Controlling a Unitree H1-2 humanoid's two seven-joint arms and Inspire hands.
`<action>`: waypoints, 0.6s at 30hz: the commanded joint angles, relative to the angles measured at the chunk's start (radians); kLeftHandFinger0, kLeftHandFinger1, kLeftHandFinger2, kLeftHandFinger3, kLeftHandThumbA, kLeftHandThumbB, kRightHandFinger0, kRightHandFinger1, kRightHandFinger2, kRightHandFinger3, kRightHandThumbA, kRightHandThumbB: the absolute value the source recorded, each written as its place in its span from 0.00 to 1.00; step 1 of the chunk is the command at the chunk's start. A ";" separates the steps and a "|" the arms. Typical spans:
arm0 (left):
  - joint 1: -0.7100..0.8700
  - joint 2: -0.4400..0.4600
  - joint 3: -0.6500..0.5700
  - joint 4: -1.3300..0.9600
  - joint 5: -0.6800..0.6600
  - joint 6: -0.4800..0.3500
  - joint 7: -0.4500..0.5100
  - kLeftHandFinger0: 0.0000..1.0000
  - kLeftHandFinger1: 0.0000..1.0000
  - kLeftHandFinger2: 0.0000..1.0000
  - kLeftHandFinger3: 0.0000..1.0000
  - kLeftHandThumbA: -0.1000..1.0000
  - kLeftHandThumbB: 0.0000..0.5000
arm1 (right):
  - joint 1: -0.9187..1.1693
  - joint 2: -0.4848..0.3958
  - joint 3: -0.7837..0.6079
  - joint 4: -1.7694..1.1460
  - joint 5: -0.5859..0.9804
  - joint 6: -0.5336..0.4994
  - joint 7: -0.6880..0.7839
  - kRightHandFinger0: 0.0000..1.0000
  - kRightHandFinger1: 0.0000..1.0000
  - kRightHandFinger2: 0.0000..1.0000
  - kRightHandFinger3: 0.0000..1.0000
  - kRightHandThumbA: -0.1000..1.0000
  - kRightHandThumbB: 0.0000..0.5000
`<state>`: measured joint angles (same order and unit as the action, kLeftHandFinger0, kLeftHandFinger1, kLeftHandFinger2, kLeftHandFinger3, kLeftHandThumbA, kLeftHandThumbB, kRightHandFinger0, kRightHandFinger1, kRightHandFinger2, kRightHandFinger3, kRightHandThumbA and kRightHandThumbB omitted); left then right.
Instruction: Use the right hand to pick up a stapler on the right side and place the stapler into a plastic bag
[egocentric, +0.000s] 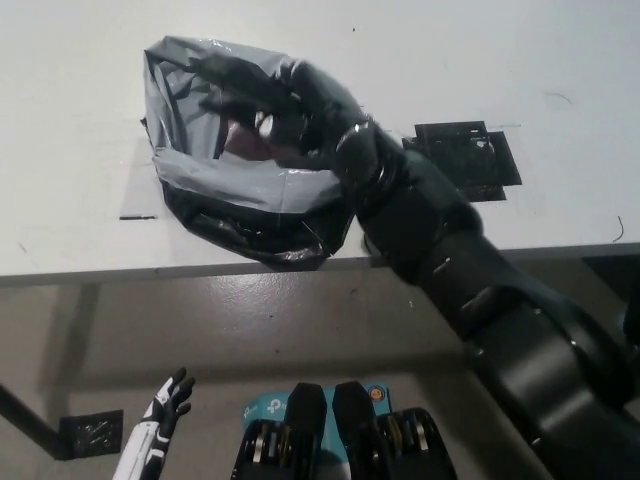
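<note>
One slow descent suits this: my right robot hand (275, 105) hangs over the mouth of the grey plastic bag (240, 185) by the counter's (80, 100) front edge, stapler unseen, grip unreadable; my left robot hand (165, 408) rests spread below.

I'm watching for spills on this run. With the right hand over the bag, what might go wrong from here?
1. The plastic bag sits right at the table's front edge; the right hand or its forearm brushing it might push it off.
2. The bag's rim is soft and crumpled; pressing it could fold the mouth shut.
3. The right hand is blurred, so what it holds cannot be seen.
The left hand rests low, away from the bag.
</note>
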<state>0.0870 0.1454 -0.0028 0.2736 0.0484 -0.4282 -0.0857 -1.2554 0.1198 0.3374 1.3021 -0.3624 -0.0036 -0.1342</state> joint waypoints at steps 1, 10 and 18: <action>0.001 -0.008 -0.011 -0.015 0.001 -0.042 0.010 1.00 1.00 1.00 1.00 1.00 1.00 | -0.104 0.015 0.034 0.039 -0.044 -0.094 -0.080 0.00 0.16 0.50 0.38 0.17 0.30; 0.002 -0.009 -0.010 -0.030 0.003 -0.042 0.005 1.00 1.00 1.00 1.00 1.00 1.00 | -0.141 0.043 0.125 0.074 -0.099 -0.066 -0.070 1.00 1.00 1.00 1.00 0.75 0.92; -0.002 -0.002 -0.011 -0.033 -0.009 -0.038 -0.008 1.00 1.00 1.00 1.00 1.00 1.00 | -0.159 0.014 0.181 0.063 -0.138 -0.081 -0.067 1.00 1.00 1.00 1.00 0.99 1.00</action>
<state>0.0876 0.1359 -0.0095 0.2702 0.0497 -0.4284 -0.0869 -1.3349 0.1503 0.5020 1.3942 -0.4630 -0.0315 -0.1821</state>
